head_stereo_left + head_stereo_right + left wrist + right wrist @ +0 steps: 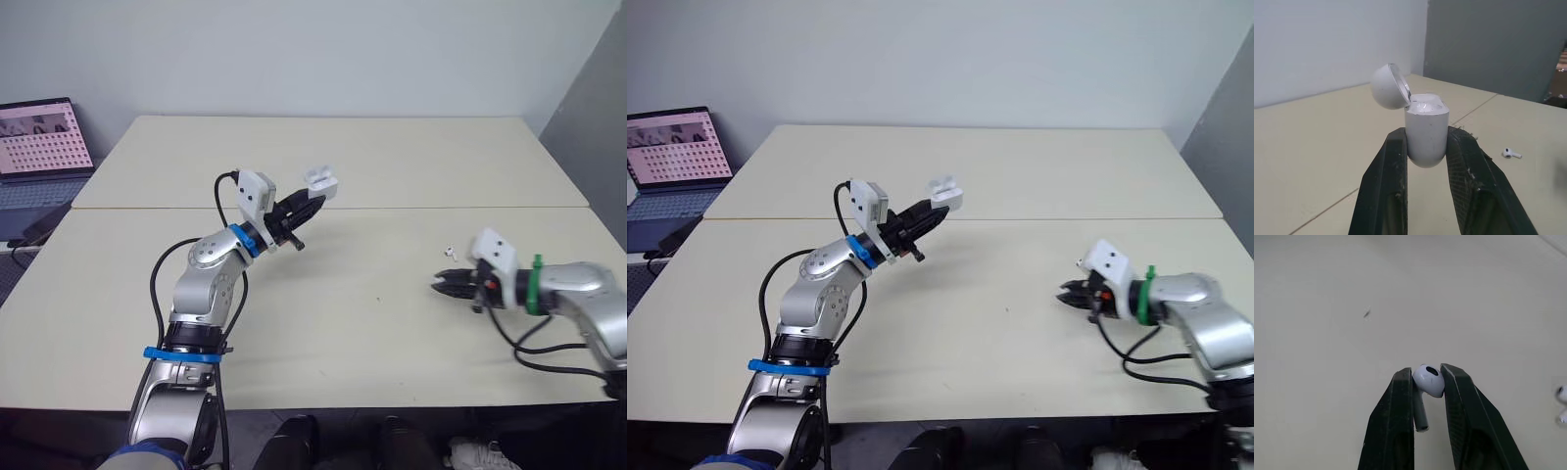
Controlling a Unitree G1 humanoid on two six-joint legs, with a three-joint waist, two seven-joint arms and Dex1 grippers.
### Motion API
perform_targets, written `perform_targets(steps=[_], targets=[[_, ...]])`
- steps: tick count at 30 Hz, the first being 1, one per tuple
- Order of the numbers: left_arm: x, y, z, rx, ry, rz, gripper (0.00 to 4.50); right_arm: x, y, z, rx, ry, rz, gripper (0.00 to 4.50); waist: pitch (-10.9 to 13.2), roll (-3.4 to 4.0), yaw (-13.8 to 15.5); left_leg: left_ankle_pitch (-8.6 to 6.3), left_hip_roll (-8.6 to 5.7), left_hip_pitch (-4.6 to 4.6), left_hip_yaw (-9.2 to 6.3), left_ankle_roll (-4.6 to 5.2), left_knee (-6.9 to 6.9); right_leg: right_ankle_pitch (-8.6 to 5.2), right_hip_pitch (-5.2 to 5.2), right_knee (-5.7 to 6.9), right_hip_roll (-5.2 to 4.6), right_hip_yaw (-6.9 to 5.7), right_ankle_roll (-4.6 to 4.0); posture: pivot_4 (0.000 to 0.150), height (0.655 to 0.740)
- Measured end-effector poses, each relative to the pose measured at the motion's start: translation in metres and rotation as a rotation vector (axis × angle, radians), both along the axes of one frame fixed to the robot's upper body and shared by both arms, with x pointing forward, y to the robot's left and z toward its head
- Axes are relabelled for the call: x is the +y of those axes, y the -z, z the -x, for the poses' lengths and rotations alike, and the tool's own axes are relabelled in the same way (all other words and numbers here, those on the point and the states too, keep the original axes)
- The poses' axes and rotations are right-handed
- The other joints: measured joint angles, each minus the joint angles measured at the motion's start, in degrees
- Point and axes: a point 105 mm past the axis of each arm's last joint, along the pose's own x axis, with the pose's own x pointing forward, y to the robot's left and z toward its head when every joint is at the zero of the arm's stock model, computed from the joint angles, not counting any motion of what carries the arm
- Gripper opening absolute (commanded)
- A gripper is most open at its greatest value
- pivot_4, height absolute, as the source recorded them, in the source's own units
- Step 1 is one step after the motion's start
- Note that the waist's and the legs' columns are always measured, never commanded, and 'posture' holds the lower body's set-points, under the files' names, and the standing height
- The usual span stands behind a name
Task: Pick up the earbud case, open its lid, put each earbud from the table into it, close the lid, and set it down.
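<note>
Earbud case [1425,122] held above pale table [392,333], lid hinged open, body pinched between jaws of left gripper [313,204]. Right gripper [439,283] low over table, well apart from case, jaws narrow, clamping one earbud [1428,379] by head, stem toward wrist. Second earbud [451,252] lying on table just beside. Likely step: first earbud into case. Next calls for carrying across, lining stem with socket, gentle release.

A pale worktop [392,333] lies below the left claw [314,203]. An open laptop [44,147], screen lit, stands well off to that claw's left, past the worktop's edge.
</note>
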Motion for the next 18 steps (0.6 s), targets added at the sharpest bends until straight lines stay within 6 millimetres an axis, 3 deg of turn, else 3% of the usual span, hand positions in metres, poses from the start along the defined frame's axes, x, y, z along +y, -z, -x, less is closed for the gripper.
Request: perform_targets(steps=[3, 6, 9, 14, 18], targets=[[0.002, 0.005, 0.001, 0.013, -0.005, -0.002, 0.74, -0.047, 0.016, 0.023, 0.135, -0.105, 0.232, 0.49, 0.01, -0.01, 0.0, -0.01, 0.01, 0.0, 0.17, 0.01, 0.03, -0.01, 0.01, -0.03, -0.03, 0.09, 0.02, 0.15, 0.74], [0.002, 0.004, 0.002, 0.007, -0.005, -0.004, 0.74, -0.079, 0.025, 0.023, 0.158, -0.146, 0.417, 0.49, 0.01, -0.02, -0.3, -0.01, 0.07, 0.04, 0.39, 0.02, 0.04, -0.02, -0.03, -0.04, -0.05, 0.26, 0.04, 0.15, 0.74], [0.003, 0.005, 0.006, -0.001, -0.004, -0.007, 0.74, -0.097, 0.026, 0.016, 0.156, -0.14, 0.522, 0.49, 0.01, 0.0, -0.3, -0.01, 0.11, 0.04, 0.5, 0.01, 0.03, 0.02, -0.08, -0.01, -0.05, 0.37, -0.04, 0.15, 0.74], [0.005, 0.01, 0.008, 0.015, -0.013, -0.011, 0.74, -0.106, 0.027, 0.013, 0.158, -0.138, 0.579, 0.49, 0.02, -0.02, 0.18, -0.02, 0.11, 0.02, 0.49, 0.04, 0.06, 0.12, -0.05, -0.04, -0.05, 0.37, -0.2, 0.15, 0.74], [0.004, 0.007, 0.009, 0.011, -0.017, -0.011, 0.74, -0.108, 0.028, 0.009, 0.138, -0.115, 0.587, 1.83, 0.0, -0.09, 0.25, -0.03, 0.11, 0.02, 0.49, 0.05, 0.14, 0.12, 0.0, -0.08, -0.04, 0.39, -0.19, 0.15, 0.74]])
